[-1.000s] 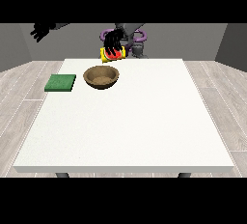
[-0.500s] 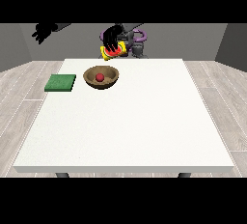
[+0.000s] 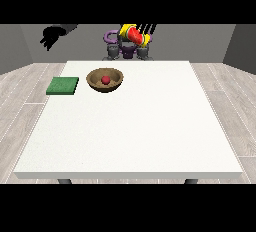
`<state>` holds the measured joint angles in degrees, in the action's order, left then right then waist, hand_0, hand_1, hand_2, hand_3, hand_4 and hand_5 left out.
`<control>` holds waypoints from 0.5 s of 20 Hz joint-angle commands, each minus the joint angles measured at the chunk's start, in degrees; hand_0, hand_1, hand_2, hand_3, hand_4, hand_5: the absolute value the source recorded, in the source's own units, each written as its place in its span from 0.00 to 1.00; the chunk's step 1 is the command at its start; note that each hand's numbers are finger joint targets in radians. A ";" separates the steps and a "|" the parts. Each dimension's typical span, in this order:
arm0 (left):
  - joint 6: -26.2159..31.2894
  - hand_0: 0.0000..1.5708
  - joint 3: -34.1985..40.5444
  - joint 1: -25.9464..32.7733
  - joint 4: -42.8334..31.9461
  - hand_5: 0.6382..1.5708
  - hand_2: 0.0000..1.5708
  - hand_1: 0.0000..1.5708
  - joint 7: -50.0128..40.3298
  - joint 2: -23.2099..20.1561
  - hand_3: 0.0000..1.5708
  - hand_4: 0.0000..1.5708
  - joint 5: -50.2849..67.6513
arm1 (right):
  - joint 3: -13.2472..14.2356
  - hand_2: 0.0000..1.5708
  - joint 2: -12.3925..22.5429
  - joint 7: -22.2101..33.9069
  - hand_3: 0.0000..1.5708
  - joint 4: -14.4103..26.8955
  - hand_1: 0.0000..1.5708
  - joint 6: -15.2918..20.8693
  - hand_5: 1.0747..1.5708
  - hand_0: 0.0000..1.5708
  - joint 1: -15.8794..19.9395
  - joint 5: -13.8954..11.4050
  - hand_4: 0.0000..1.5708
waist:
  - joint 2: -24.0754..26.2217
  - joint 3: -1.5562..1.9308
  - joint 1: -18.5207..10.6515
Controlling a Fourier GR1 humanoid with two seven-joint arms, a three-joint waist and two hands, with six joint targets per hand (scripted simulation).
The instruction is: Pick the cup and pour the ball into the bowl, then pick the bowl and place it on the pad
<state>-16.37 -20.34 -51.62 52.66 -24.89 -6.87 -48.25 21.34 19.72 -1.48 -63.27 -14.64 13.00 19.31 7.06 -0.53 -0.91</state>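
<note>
Front view: the red ball [image 3: 106,79] lies in the brown bowl [image 3: 93,81] on the white counter [image 3: 130,131], green pad [image 3: 63,86] just left of it. Fingers [image 3: 145,27] at upper right curl round the tilted cup [image 3: 134,35], raised beyond the far edge. Hand at upper left hangs raised, fingers relaxed. No writing visible.

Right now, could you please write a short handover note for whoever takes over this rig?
Hand at the view's right: raised behind the table's far edge, holding the tilted cup.
Hand at the view's left: raised off to the side, holding nothing; its fingers hang relaxed.
Ball: lying in the bowl, which stands on the table beside the green pad.
Done: pour.
Left: put the cup away, pick up the bowl, set it on the pad.
</note>
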 commanded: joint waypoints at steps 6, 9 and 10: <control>8.13 0.00 27.31 1.82 11.81 1.00 0.00 0.00 11.91 -2.73 0.00 0.67 36.37 | 0.13 0.00 -3.67 -0.89 0.00 0.32 0.00 5.80 0.97 0.00 0.21 -1.25 0.49 | -4.13 0.01 -7.05; 17.72 0.00 32.35 3.41 12.58 1.00 0.00 0.00 15.63 -7.13 0.00 0.67 44.96 | -0.33 0.00 -6.76 -4.44 0.00 0.52 0.00 8.39 0.99 0.00 -1.67 -2.77 0.46 | -6.18 0.30 -9.00; 20.40 0.00 34.25 2.04 12.67 0.99 0.00 0.00 15.24 -8.41 0.00 0.67 47.65 | -1.12 0.00 -7.74 -5.97 0.00 1.13 0.00 8.39 0.99 0.00 -2.28 -3.65 0.46 | -7.20 0.37 -9.69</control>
<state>-4.70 6.36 -49.24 63.69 -12.50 -11.32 -11.70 20.72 14.56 -4.53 -62.77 -8.36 11.70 16.95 2.39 -0.41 -8.23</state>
